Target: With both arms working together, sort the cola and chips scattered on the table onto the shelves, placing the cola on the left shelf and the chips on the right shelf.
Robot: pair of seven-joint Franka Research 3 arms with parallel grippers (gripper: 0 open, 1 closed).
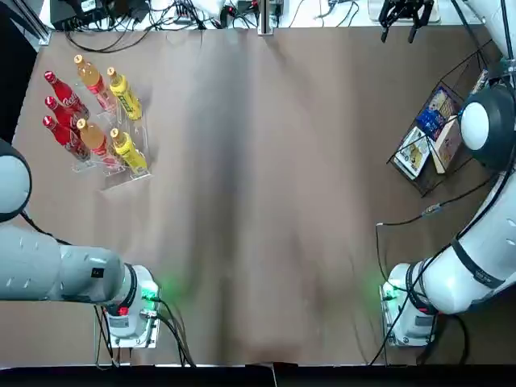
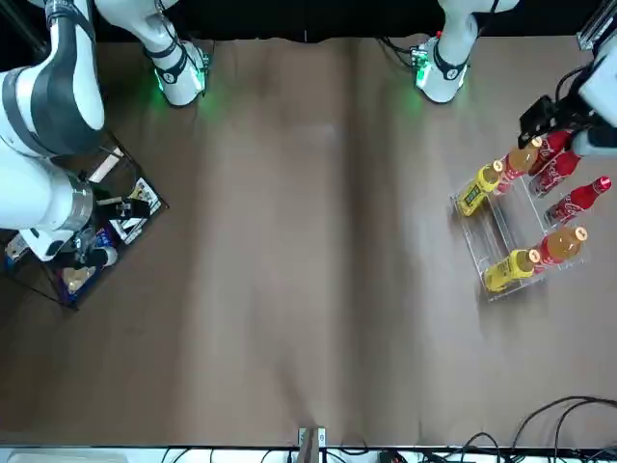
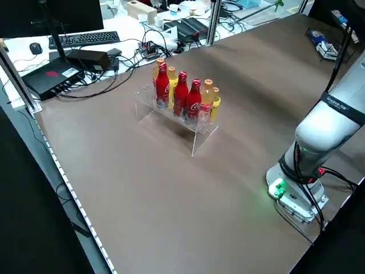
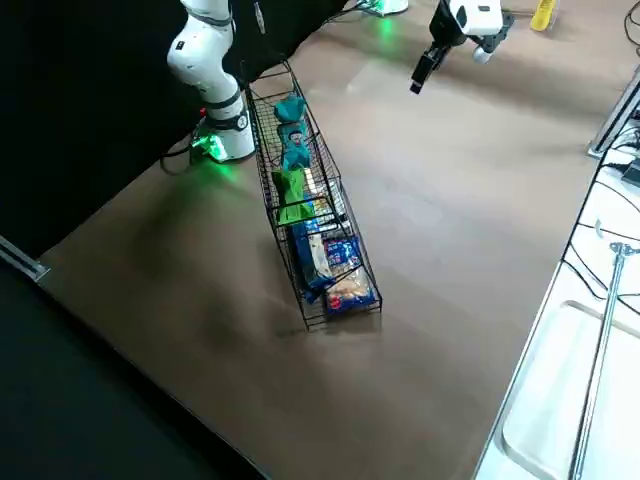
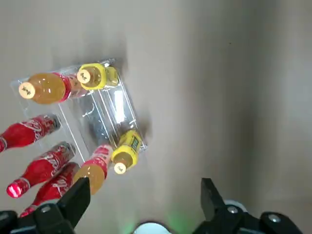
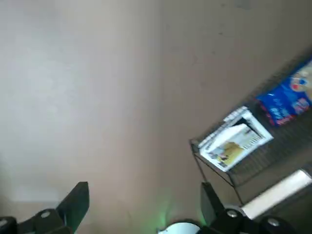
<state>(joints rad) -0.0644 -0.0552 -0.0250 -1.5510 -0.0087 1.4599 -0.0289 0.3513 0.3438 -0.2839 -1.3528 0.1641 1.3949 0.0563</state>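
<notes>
Three red cola bottles [image 1: 63,117] stand in the clear acrylic left shelf [image 1: 121,173], also seen in the left side view as cola [image 3: 179,94]. Two teal chips packets [image 4: 292,125] and a green one [image 4: 292,195] lie in the black wire right shelf [image 4: 345,318]. My left gripper [image 5: 144,209] hangs open and empty high above the left shelf; from the front the left gripper [image 2: 547,114] is beside the cola. The open, empty right gripper [image 6: 141,209] hovers over bare table [image 1: 266,201] next to the right shelf [image 1: 405,171].
Orange and yellow bottles [image 1: 113,113] share the acrylic shelf. Larger flat blue-and-white packets [image 4: 335,260] fill the wire shelf's far end. Both arm bases [image 1: 129,318] sit at the near edge. Cables and a black stand [image 1: 405,12] line the far edge.
</notes>
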